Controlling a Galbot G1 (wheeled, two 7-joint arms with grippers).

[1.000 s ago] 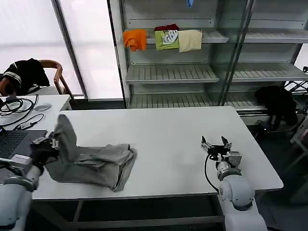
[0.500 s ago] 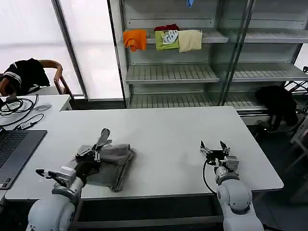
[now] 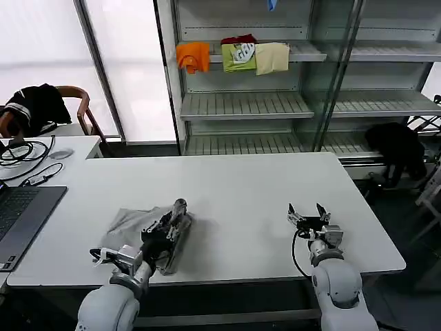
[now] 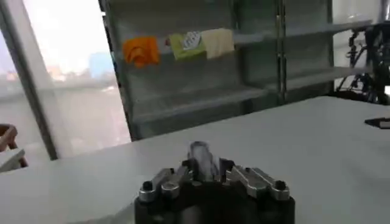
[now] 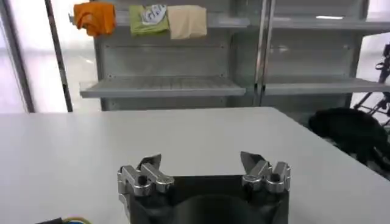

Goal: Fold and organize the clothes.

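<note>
A long white surface (image 3: 241, 200) stands before grey metal shelving (image 3: 275, 103), whose upper shelf carries folded orange (image 3: 193, 55), green (image 3: 239, 57) and cream (image 3: 273, 57) garments; the green one's print is unreadable. A dark laptop (image 3: 21, 214) sits at the left edge. The light grey cotton shirt (image 3: 131, 224) lies bunched front-left, the left claw (image 3: 172, 215) open above its fold. The right claw (image 3: 309, 211) rests front-right, prongs apart, empty.

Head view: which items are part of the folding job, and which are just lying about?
Job:
- grey shirt, folded on the table
- left gripper, raised over it
- right gripper, fingers open, idle

Lying about:
- laptop
- shelf garments
- cables
</note>
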